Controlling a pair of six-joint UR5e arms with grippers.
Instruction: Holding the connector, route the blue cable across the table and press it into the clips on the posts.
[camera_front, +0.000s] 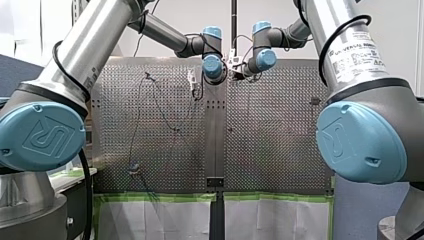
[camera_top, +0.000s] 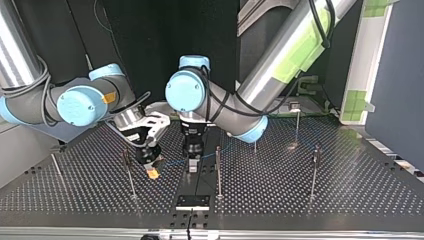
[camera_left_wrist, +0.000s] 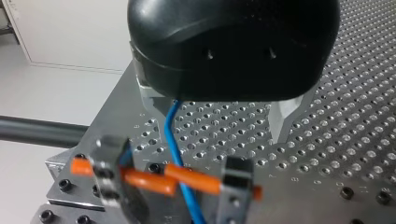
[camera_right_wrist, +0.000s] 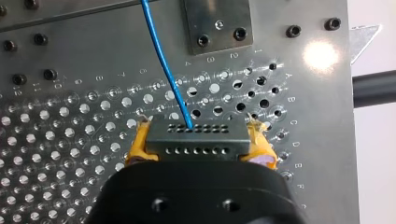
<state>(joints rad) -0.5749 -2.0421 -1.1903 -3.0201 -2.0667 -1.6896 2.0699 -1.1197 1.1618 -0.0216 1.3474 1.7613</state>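
Nearby, 2 posts (camera_top: 218, 167) flank my right gripper (camera_right_wrist: 198, 143) clamping the connector (camera_right_wrist: 197, 134); my left gripper (camera_left_wrist: 219, 119) gapes around the blue cable (camera_left_wrist: 170, 127).

Shiny metal table (camera_right_wrist: 70, 140), smooth plastic blue cable (camera_right_wrist: 163, 60)

**Grey perforated metal table (camera_top: 350, 192) with posts standing on it**

Two hole-patterned panels flank a plain central strip (camera_front: 216, 145), and dark screws dot the table's border. Thin upright metal posts (camera_top: 218, 172) stand well apart across both panels: one is just beside the strip, the others are out toward the top view's left and right. A small rectangular metal plate (camera_right_wrist: 218, 18), fixed with two screws, sits on the strip near the edge closest to the top view's camera.
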